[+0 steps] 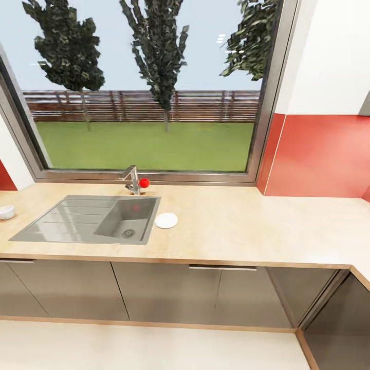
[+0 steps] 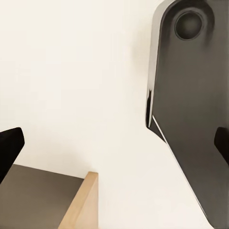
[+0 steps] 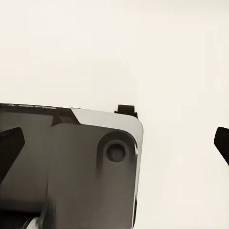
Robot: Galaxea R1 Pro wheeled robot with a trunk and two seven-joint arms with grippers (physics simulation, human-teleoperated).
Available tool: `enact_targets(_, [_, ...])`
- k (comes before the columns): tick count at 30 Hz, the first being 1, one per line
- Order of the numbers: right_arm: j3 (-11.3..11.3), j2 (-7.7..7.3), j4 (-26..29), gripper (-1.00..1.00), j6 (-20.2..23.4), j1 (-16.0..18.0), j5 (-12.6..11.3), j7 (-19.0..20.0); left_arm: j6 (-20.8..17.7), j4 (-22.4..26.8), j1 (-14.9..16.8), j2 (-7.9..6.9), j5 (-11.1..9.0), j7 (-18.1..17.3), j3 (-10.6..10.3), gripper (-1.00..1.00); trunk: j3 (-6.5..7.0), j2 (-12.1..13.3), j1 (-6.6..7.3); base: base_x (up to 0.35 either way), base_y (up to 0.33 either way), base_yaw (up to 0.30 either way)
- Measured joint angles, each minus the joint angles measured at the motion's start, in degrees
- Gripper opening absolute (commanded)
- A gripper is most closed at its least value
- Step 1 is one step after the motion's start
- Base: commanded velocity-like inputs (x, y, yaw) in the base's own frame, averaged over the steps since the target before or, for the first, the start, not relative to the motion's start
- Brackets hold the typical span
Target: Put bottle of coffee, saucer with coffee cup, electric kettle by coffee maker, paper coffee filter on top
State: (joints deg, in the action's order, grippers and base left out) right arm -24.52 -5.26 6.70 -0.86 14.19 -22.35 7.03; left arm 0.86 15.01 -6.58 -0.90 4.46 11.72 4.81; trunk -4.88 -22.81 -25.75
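Between the left gripper's two dark fingertips, seen at opposite edges of the left wrist view, nothing was held; the jaws stood wide apart and released. Beyond them lay pale cream floor, a dark grey part of the robot's base with a round recess, and a corner of grey cabinet edged with a light wood strip. The right gripper was likewise spread and empty, one fingertip at each side of its wrist view, above the same pale floor and another dark grey panel of the robot's body.

From the head camera, the worktop ran wide across the room, light beige and speckled, over grey cabinets with slim handles, and turned a corner at the right. A grey sink with a draining board was sunk into it, a metal tap with a red knob behind the basin. The saucer lay flat on the worktop just beside the sink's right edge. The coffee cup sat at the far left edge of the view, partly cut off, well apart from the saucer. Behind the worktop a large window showed lawn, a wooden fence and trees; to the right, the wall was red below and white above.
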Motion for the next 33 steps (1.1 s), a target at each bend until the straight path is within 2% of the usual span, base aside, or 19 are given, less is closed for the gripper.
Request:
enact_targets(12, [0.06, 0.05, 0.00, 1.00, 0.00, 0.00, -0.05, 0.00, 0.06, 0.09, 0.00, -0.02, -0.04, -0.01, -0.03, 1.00, 0.01, 0.00, 0.00, 0.000, 0.000, 0.000])
enact_targets(19, [-0.01, 0.04, 0.00, 1.00, -0.09, 0.00, -0.08, 0.00, 0.10, 1.08, 0.85, 0.05, -0.12, -0.37, -0.04, 1.00, 0.45, 0.00, 0.00, 0.000, 0.000, 0.000])
enact_targets(26, [-0.03, 0.16, -0.04, 1.00, -0.05, 0.00, 0.00, 0.11, 0.10, 2.01, 2.32, 1.36, -0.17, -0.62, 0.05, 1.00, 1.05, 0.00, 0.00, 0.000, 0.000, 0.000])
enact_targets(33, [0.08, 0.05, -0.16, 1.00, 0.04, 0.00, -0.13, 0.13, 0.16, 2.77, 2.43, 1.29, -0.45, -0.56, 0.28, 1.00, 1.67, 0.00, 0.00, 0.000, 0.000, 0.000])
